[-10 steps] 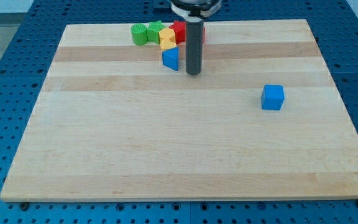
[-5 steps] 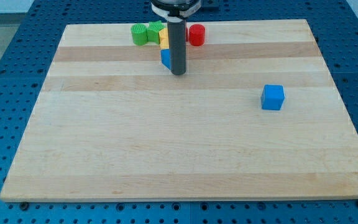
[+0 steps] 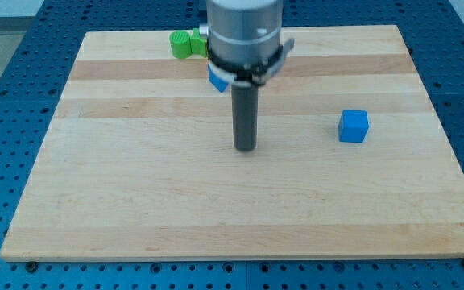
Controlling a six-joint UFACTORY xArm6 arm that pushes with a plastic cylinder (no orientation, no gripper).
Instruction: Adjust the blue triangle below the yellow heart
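Dark and straight, my rod carries no jaws at all, so nothing here is clenched, released or grasped; all I have is my tip (image 3: 246, 149). It rests on bare wood near the middle of the wooden board (image 3: 135, 185), touching no block.

The blue triangle (image 3: 214, 80) lies towards the view's top and a little to the view's left of my tip, well apart from it. Only a sliver of it shows past the left edge of my grey arm housing (image 3: 245, 36). The yellow heart is hidden behind that housing, so I cannot tell where it sits or whether the triangle touches it. A green block (image 3: 185, 43) peeks out at the view's top left of the housing, close to the board's far edge, its shape not clear to me. Out to the view's right, well apart from everything, sits a blue cube (image 3: 354, 126).

As for progress, I judge the triangle to be close to where it belongs, in the cluster near the view's top, but I cannot confirm that it lies squarely below the heart. With my tip standing clear of it, either the nudge is finished or a small correction is left. To make one, I would bring my tip back beside the triangle.
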